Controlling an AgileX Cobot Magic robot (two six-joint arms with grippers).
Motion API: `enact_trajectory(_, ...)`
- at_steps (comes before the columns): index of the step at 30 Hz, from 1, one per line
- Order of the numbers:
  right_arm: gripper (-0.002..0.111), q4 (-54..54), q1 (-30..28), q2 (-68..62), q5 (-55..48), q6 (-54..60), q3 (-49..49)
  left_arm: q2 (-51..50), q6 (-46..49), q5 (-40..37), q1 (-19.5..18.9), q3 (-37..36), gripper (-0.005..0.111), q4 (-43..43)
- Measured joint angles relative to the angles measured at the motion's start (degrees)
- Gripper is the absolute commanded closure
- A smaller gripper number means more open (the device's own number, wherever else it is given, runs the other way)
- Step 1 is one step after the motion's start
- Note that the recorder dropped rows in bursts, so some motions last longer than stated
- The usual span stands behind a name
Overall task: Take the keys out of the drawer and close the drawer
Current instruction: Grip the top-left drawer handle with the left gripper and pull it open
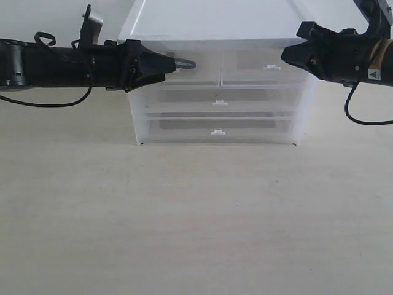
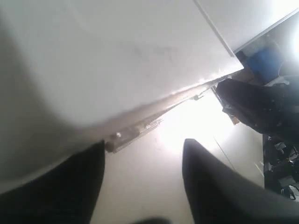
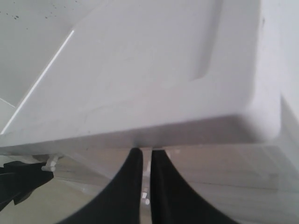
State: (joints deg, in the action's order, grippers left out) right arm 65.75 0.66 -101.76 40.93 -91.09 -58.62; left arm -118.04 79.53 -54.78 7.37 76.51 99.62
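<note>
While the right gripper (image 3: 145, 153) is clenched, the left gripper (image 2: 142, 142) holds spread jaws beside the tab handle (image 2: 124, 136) of the drawer (image 1: 198, 74).

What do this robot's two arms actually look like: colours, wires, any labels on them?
Both are matte black. The left arm tapers to a pointed left gripper, with a grey box on top and a thin black cable drooping beneath. The right arm carries a yellow band, a white triangle sticker and a second black cable.
</note>
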Motion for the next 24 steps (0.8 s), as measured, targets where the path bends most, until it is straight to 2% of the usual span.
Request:
enact_trajectory(10, 0.108, -0.28, 0.00, -0.13, 0.11, 0.12, 0.00, -1.31, -1.27, -0.22, 0.70, 1.76, 0.059, -0.95)
enact_trajectory(12, 0.108, -0.28, 0.00, -0.13, 0.11, 0.12, 0.00, -1.58, -1.39, -0.47, 0.70, 1.90, 0.064, -0.95)
enact_trajectory(19, 0.108, -0.28, 0.00, -0.13, 0.11, 0.58, 0.00, -1.98, -1.39, 1.71, 0.70, 2.02, 0.102, -0.95)
enact_trajectory(24, 0.108, -0.40, 0.00, -0.13, 0.11, 0.73, 0.00, -2.17, -1.39, 2.14, 0.70, 2.02, 0.103, -1.02)
